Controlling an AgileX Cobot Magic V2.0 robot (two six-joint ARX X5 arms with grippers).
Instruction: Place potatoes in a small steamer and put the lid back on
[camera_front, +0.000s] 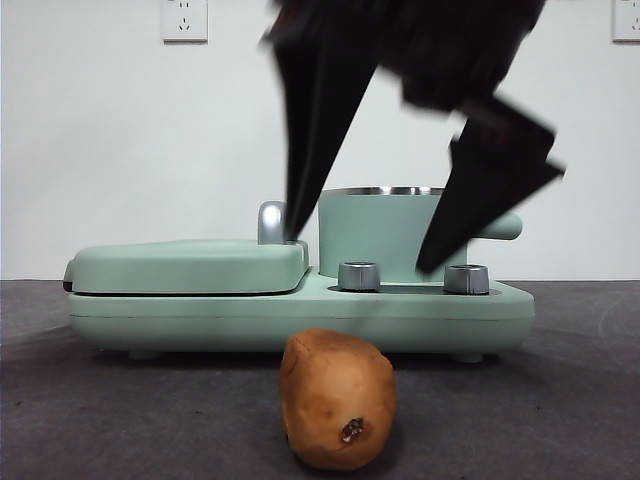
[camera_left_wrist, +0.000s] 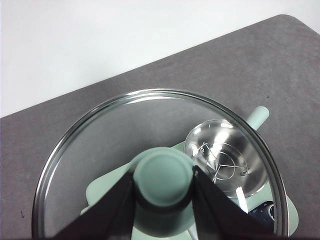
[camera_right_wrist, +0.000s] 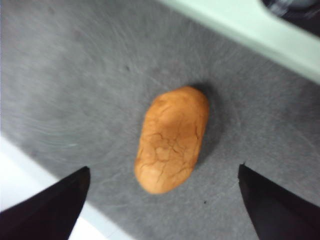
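Observation:
The tan-orange potato (camera_front: 338, 400) lies on the grey table in front of the appliance; it also shows in the right wrist view (camera_right_wrist: 172, 140). My right gripper (camera_front: 358, 256) hangs open above it, its jaws wide on either side (camera_right_wrist: 164, 169), not touching it. The small mint-green steamer (camera_front: 380, 235) stands uncovered on the appliance; its steel inside shows in the left wrist view (camera_left_wrist: 222, 155). My left gripper (camera_left_wrist: 164, 175) is shut on the green knob of the glass lid (camera_left_wrist: 100, 150) and holds it above the steamer, out of the front view.
The mint-green appliance base (camera_front: 300, 310) carries a flat griddle cover (camera_front: 190, 265) on the left and two steel knobs (camera_front: 358, 275) at the front. The table's edge (camera_right_wrist: 30, 165) runs close to the potato in the right wrist view. A white wall stands behind.

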